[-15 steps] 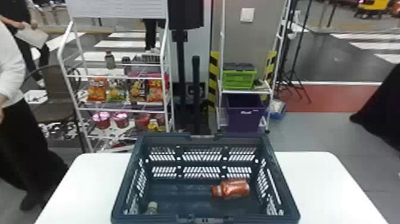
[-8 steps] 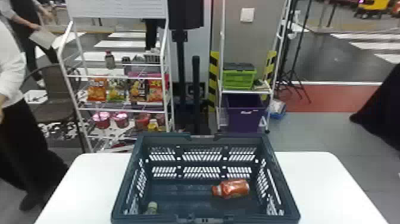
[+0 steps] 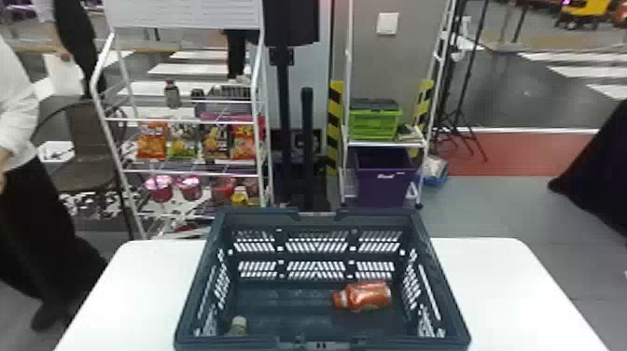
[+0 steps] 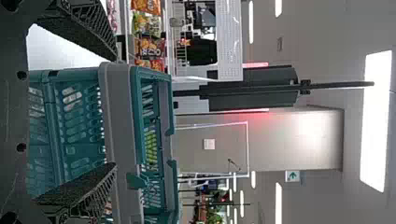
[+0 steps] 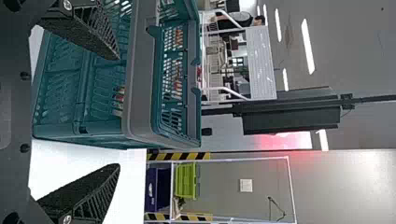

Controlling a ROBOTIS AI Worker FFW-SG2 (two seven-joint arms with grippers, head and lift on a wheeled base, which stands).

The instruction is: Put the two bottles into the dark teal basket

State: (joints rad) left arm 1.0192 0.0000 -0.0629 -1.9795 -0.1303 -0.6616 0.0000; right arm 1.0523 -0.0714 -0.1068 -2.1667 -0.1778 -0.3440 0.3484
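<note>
At L wrist, w/ fingers spread and nothing held: left gripper (image 4: 116,113), facing basket (image 3: 254,215) from just outside. At R wrist, same finding: right gripper (image 5: 119,112) open and empty, one finger over against basket side, other finger over bare table (image 3: 116,289). Contact w/ basket: cannot tell. Between the two positions, gray handle (image 4: 122,140) along basket top, near side.

Inside basket, R half: orange-red bottle (image 3: 368,296), lying on its side, cap toward L. Inside, near L corner: pale-capped bottle (image 3: 239,323), mostly hidden by near wall, so upright or tilted n/a. Well apart from each other. Basket upright on table.

Beyond table: rack (image 3: 261,154) w/ snack bags (image 3: 152,140) to L; green crate (image 3: 375,122) above purple bin (image 3: 382,179), ctr-R.

Progress: qty 2 of 2 in basket. Placing judged complete; no bottle left to pick up. Remaining, at most: drawing both arms clear. Poss. risk: snagging handle or rim and shifting basket. Est. status: OK.
</note>
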